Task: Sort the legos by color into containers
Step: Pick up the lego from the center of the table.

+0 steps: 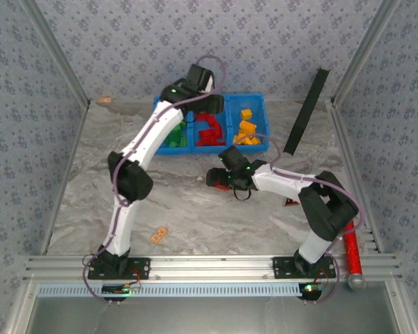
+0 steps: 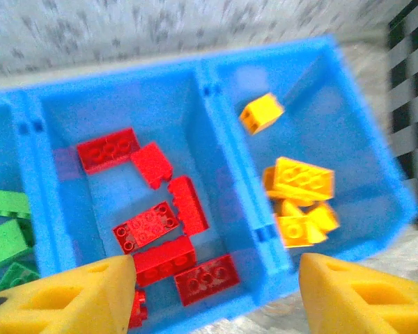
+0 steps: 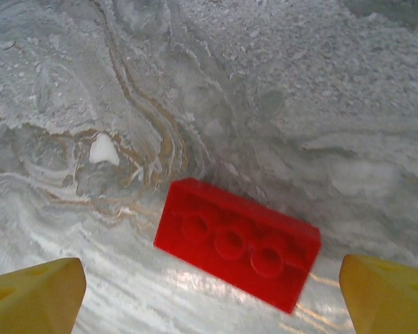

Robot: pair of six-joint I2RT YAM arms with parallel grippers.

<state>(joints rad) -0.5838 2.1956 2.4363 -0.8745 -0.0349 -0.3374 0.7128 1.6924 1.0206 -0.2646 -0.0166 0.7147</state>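
The containers are three compartments of one blue tray (image 1: 260, 111). The left holds green legos (image 1: 174, 138), the middle red legos (image 1: 209, 129), the right orange-yellow legos (image 1: 247, 129). My left gripper (image 1: 197, 90) hangs high over the tray. In the left wrist view it (image 2: 216, 299) is open and empty above the red bricks (image 2: 157, 243), with the orange-yellow ones (image 2: 299, 198) to the right. My right gripper (image 1: 217, 178) is low over the table in front of the tray. It (image 3: 212, 303) is open around a red lego (image 3: 237, 243) that lies underside up, and touches nothing.
A pale peach flat piece (image 1: 158, 235) lies near the front left. A red cylinder (image 1: 352, 252) rests by the right arm's base. A black bar (image 1: 306, 111) leans at the back right. Walls close in the table on three sides.
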